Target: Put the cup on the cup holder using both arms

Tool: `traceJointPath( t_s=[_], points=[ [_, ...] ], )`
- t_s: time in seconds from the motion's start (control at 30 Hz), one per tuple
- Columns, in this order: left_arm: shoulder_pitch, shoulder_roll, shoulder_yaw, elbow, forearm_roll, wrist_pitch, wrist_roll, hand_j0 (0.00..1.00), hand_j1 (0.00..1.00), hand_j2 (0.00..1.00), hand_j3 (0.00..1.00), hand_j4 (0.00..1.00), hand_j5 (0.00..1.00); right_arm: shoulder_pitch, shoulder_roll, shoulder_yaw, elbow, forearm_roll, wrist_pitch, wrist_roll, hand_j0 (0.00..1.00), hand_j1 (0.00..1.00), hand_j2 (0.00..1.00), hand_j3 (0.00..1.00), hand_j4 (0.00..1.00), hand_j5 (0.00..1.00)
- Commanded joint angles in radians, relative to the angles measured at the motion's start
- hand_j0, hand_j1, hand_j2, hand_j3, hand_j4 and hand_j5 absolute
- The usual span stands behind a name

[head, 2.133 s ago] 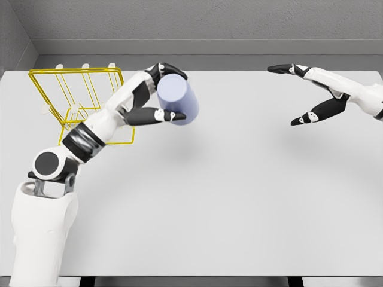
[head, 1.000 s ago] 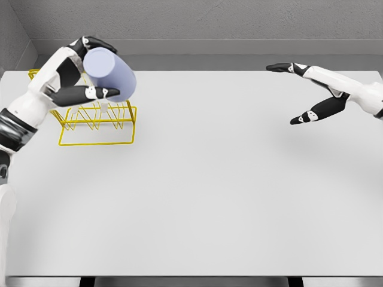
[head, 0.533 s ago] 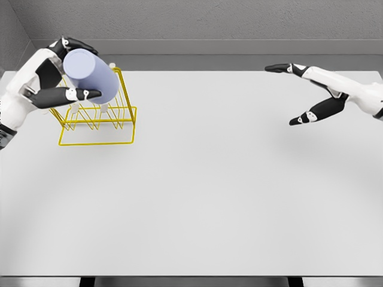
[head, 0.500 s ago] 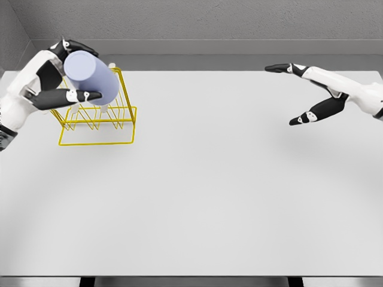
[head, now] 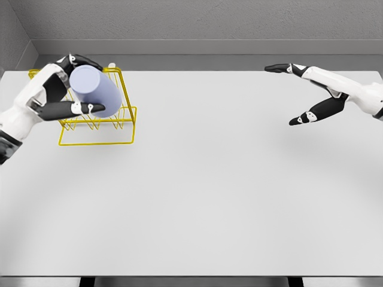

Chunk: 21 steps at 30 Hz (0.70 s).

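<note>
A pale lavender cup (head: 96, 92) is upside down inside the upper part of the yellow wire cup holder (head: 122, 127) at the table's far left. My left hand (head: 75, 84) is shut on the cup, thumb below and fingers over its top. Parts of the rack's pegs are hidden behind the cup. My right hand (head: 293, 92) hovers over the table's far right with its fingers spread, holding nothing, far from the cup and the rack.
The white table (head: 203, 191) stretches from the rack to the front edge. A grey wall (head: 197, 24) runs behind the table's back edge, close behind the cup holder.
The left hand has lowered the cup slightly and shifted it right, down into the rack. The right arm has stayed where it was.
</note>
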Motion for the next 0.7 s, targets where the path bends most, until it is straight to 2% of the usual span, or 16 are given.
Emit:
traceJointPath(
  t_s=[0.0, 0.67],
  points=[
    [0.002, 0.001, 0.0, -0.001, 0.006, 0.0, 0.001, 0.4, 0.4, 0.4, 0.4, 0.4, 0.4, 0.0, -0.001, -0.001, -0.002, -0.008, 0.003, 0.0, 1.0, 1.0, 1.0, 1.0, 1.0, 1.0],
    [0.012, 0.001, 0.0, 0.021, -0.004, 0.005, 0.001, 0.41, 0.41, 0.41, 0.41, 0.41, 0.41, 0.0, -0.003, -0.001, -0.001, -0.008, 0.003, 0.0, 1.0, 1.0, 1.0, 1.0, 1.0, 1.0]
  ],
)
